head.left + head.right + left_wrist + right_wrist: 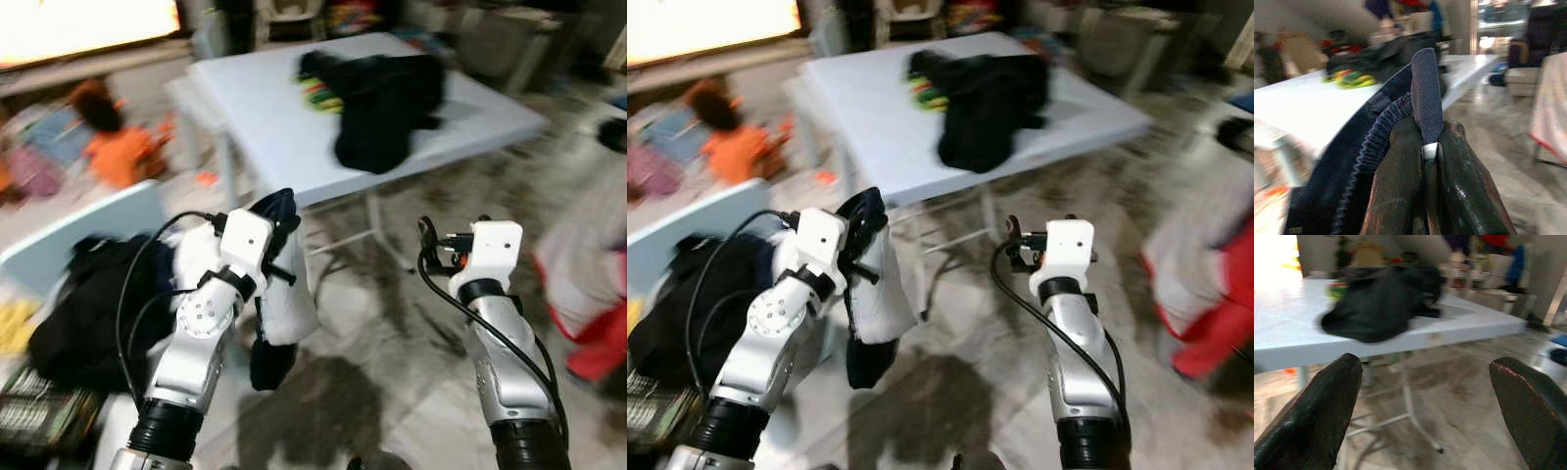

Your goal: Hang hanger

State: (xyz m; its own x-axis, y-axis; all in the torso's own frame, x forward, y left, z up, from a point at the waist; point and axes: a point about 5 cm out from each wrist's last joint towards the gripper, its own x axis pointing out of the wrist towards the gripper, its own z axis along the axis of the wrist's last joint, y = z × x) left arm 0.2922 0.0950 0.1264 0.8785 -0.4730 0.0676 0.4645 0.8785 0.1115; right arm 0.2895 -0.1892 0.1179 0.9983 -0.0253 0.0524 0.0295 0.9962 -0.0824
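Observation:
My left gripper (pixel 282 227) is shut on a navy and white garment (pixel 285 315), which hangs down from the fingers over the floor. In the left wrist view, both black fingers (pixel 1400 166) pinch a navy fold with a ribbed band (pixel 1426 93). My right gripper (pixel 439 245) is raised beside it, open and empty, with wide-apart fingertips (pixel 1322 401). Ahead stands a white folding table (pixel 269 117) with a heap of black clothes (pixel 384 98). Green and yellow hanger-like items (pixel 318 95) poke out from under the heap. The picture is blurred.
A person in orange (pixel 116 147) sits on the floor at the far left. A pile of dark clothes (pixel 93 308) lies on a pale blue surface (pixel 83 235) at my left. Red and white cloth (pixel 593 294) hangs at the right. The floor is marbled tile (pixel 392 392).

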